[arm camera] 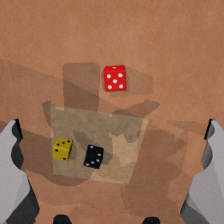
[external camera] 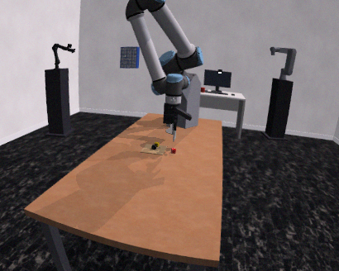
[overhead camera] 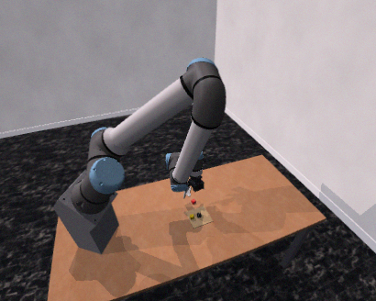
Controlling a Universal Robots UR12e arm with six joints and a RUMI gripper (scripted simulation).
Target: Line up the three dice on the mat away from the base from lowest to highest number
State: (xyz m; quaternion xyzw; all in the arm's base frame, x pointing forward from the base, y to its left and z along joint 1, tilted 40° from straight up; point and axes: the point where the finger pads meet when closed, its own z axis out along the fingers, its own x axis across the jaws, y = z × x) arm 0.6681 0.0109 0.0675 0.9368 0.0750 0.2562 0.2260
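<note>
I have the long orange-brown wooden counter [overhead camera: 263, 193] under me, with the tool [external camera: 171, 131] hanging above it, jaws spread fully apart and nothing between them.

Just below the tool lies the small tan square mat [arm camera: 127, 150], its edges turned slightly askew to my wrist view. Two dice sit flat on it, side by side near its left edge as the wrist camera sees it: the little yellow cube die [arm camera: 62, 149] on the outside, and the little black cube die [arm camera: 94, 156] just beside it, apart but close. I can't read their pips with confidence (the black one looks like a low-to-middle count, no more than that).

The small red cube die [arm camera: 114, 78] is the one that matters. It rests flat on the bare counter, off the mat, just beyond the mat's far edge in the wrist view, ahead of the tool's centre and roughly between the two fingers. Its top shows five white pips. A cube has no long axis to speak of; its sides sit almost square to the wrist frame, only slightly rotated.

My judgement: the red die is next, so I need to shift forward over it, square the jaws to its faces and lift without tipping it.
</note>
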